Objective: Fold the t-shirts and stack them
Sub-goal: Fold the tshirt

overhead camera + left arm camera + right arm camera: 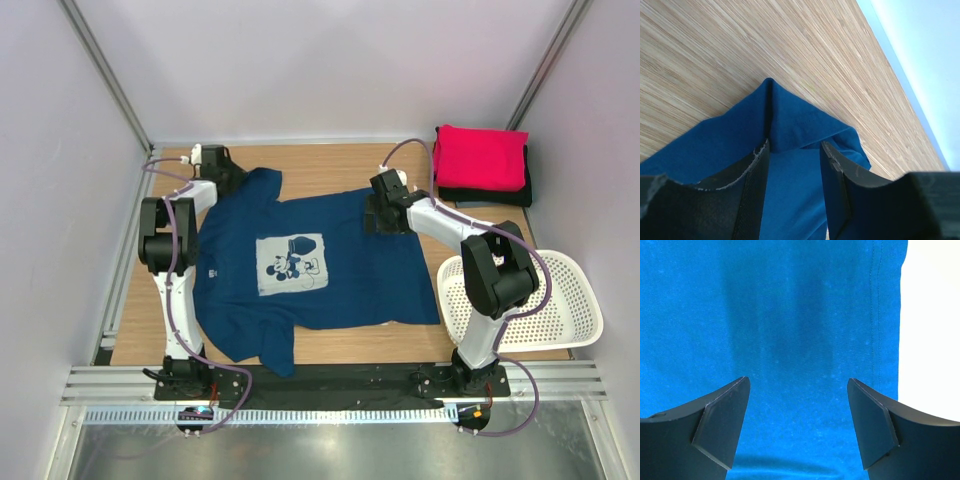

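Observation:
A navy blue t-shirt [340,280] with a pale square cartoon print [290,263] lies spread flat on the wooden table [330,160]. My left gripper [222,172] is at its far left sleeve. In the left wrist view the left gripper [794,147] is partly open, its jaws either side of a raised fold of blue cloth [790,120]. My right gripper [380,215] hovers over the shirt's far right edge. The right wrist view shows the right gripper [797,382] wide open above flat cloth near the stitched hem [875,315]. A pink-red t-shirt [480,157] lies folded on a black one [495,196] at the back right.
A white perforated basket [590,310] stands at the near right, beside the right arm's base. Pale walls and metal posts close in the table on three sides. Bare wood shows along the far edge and the near right.

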